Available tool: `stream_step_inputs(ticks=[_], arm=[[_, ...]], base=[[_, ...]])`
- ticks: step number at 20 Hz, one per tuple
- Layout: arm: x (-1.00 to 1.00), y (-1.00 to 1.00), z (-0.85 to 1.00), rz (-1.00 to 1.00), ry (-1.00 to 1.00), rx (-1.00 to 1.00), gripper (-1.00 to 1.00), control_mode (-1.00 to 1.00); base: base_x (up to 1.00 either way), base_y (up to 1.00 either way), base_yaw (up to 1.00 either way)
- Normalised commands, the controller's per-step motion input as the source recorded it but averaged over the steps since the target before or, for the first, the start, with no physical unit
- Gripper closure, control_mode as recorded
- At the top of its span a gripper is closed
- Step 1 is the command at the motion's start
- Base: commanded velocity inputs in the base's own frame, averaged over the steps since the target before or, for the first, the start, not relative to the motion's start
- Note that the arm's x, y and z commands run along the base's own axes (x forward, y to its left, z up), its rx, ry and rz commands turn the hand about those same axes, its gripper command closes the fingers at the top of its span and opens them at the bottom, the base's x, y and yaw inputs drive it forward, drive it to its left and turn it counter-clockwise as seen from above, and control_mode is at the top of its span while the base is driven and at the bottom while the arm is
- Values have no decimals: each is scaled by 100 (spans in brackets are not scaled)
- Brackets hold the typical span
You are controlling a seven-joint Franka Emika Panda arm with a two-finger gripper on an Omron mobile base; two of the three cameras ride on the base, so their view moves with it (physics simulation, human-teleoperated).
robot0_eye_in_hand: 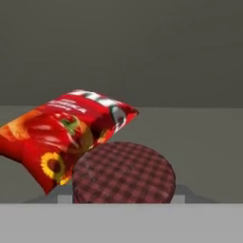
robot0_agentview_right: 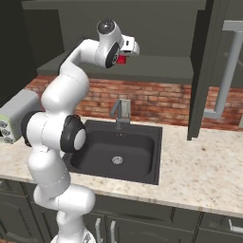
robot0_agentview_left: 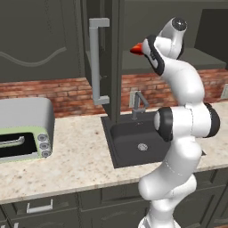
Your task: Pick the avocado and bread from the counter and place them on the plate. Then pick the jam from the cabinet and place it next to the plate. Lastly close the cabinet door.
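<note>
Just ahead of my claw, at the near edge of the flat inner shelf of the cabinet (robot0_eye_in_hand: 199, 137), stands the jam (robot0_eye_in_hand: 124, 172), upright, its round red-and-dark checked lid toward me. It has no long axis to speak of, being squat and round, and its lid takes up the lower middle of my hand view. Behind it and off to one side lies a red snack bag (robot0_eye_in_hand: 61, 133), tilted, its long axis running slantwise from low at one end to higher at the other, with part of the near edge tucked behind the lid's rim; I cannot tell whether the two touch. My fingertips are hidden at the bottom of that view, so I cannot tell how my jaws stand or whether they are around the jar. In the left base view a bit of red (robot0_agentview_left: 137, 48) shows just beyond my hand at shelf height, and in the right base view the same red (robot0_agentview_right: 122, 59) peeks out beneath it. The cabinet door (robot0_agentview_left: 100, 58) stands swung open beside my arm, its long light-grey bar handle (robot0_agentview_left: 95, 60) vertical. Well below my claw lie the counter (robot0_agentview_left: 75, 160), a dark sink (robot0_agentview_right: 121, 152) with its faucet (robot0_agentview_right: 121, 113), and a toaster oven (robot0_agentview_left: 24, 129) farther along the slab.
</note>
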Motion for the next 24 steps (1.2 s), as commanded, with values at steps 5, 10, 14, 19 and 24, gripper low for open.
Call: stream_step_inputs(ticks=[5, 10, 14, 19, 24], arm=[[-99, 0, 13, 4, -19, 0, 100, -100], [-100, 0, 16, 9, -21, 0, 100, -100], [-100, 0, 23, 10, -14, 0, 100, -100], [-100, 0, 59, 10, -1, 0, 100, -100], [-100, 0, 58, 11, 7, 0, 100, -100]], base=[[0, 0, 0], [0, 0, 0], [0, 0, 0], [0, 0, 0], [0, 0, 0]])
